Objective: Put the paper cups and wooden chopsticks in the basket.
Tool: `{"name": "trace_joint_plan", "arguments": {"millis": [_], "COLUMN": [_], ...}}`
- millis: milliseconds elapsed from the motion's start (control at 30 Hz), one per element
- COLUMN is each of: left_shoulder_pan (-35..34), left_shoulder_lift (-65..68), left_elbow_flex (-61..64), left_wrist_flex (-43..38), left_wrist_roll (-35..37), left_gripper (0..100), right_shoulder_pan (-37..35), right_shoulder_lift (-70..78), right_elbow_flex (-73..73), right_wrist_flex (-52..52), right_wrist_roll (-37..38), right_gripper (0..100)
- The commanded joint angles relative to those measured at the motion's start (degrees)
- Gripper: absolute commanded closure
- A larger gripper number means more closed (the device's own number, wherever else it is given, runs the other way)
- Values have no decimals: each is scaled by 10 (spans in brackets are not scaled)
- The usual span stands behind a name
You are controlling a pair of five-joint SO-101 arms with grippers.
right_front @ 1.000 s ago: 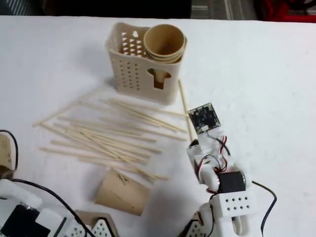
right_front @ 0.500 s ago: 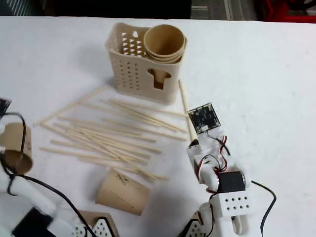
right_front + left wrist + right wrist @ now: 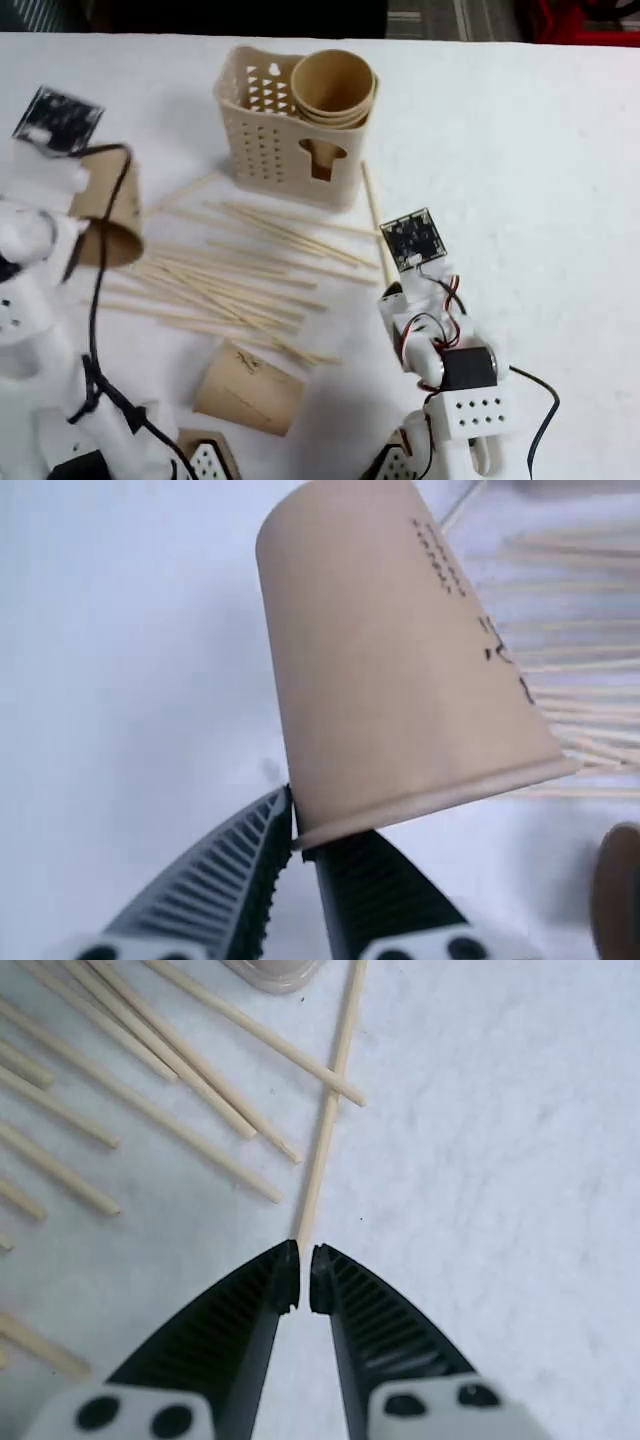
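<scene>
My left gripper (image 3: 297,837) is shut on the rim of a brown paper cup (image 3: 400,660), held in the air over the left side of the table, where the high view shows that cup (image 3: 112,203) left of the basket. The cream basket (image 3: 285,135) stands at the back with stacked paper cups (image 3: 333,85) inside. Another paper cup (image 3: 248,390) lies on its side near the front. Wooden chopsticks (image 3: 230,270) are scattered in between. My right gripper (image 3: 297,1282) is shut, low over the table, its tips at the end of one chopstick (image 3: 325,1130).
The right arm's body (image 3: 455,385) sits at the front right, and the left arm's base (image 3: 60,420) with its cable fills the front left. White tabletop (image 3: 520,180) stretches free to the right of the basket.
The left arm has risen from the front-left corner and carried its cup up and toward the basket side. The right arm and the loose things have stayed put.
</scene>
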Motion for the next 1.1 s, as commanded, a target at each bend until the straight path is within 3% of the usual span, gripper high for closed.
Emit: {"name": "trace_joint_plan", "arguments": {"millis": [0, 267, 633, 967, 1067], "left_shoulder_pan": [90, 240, 360, 395, 394], "left_shoulder_lift": [-20, 46, 268, 376, 376], "left_elbow_flex": [-69, -171, -418, -505, -505], "left_wrist_flex": [5, 2, 11, 11, 11], "left_wrist_roll": [68, 174, 214, 221, 222], "left_gripper": [979, 979, 979, 976, 908], "right_shoulder_pan": [0, 0, 0, 0, 0], "right_shoulder_lift": [-5, -5, -5, -5, -5], "right_elbow_flex": [-4, -4, -4, -4, -4], "right_wrist_flex": [-7, -7, -7, -7, -7], "right_wrist_roll": [-2, -2, -2, -2, -2], "right_gripper": [957, 957, 957, 957, 957]}}
